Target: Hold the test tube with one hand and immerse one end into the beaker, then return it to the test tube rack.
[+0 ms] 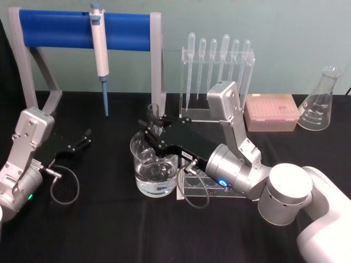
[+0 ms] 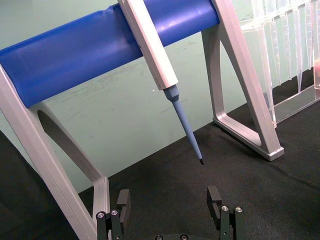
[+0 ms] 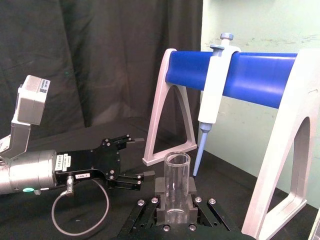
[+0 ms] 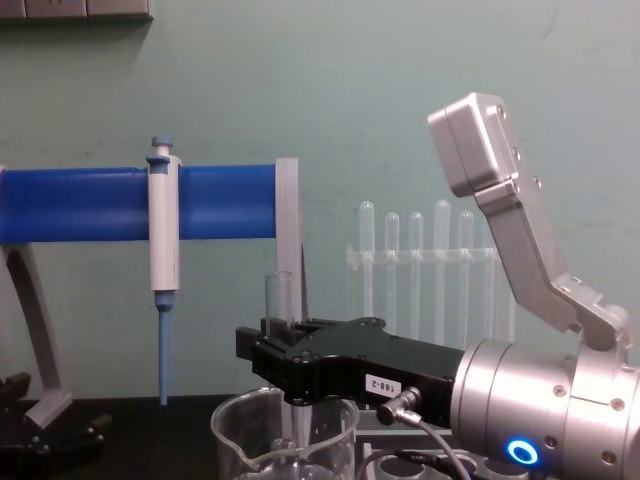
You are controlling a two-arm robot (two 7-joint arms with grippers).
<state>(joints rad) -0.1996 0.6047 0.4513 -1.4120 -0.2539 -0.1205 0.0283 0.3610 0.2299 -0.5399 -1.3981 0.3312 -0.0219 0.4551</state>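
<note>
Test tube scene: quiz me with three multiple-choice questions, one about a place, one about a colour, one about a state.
1. Where is the test tube?
A. In the rack.
B. Upright in the right hand, over the beaker.
C. Flat on the table.

2. What colour is the bar that the pipette hangs on?
A. Red.
B. Blue.
C. Yellow.

3. How is the left hand?
A. Open, holding nothing.
B. Shut on a dropper.
C. Shut on the flask.

Answers:
1 B: the tube stands clamped in the hand above the beaker.
2 B: the bar is plainly blue.
3 A: its fingers stand apart with nothing between.
</note>
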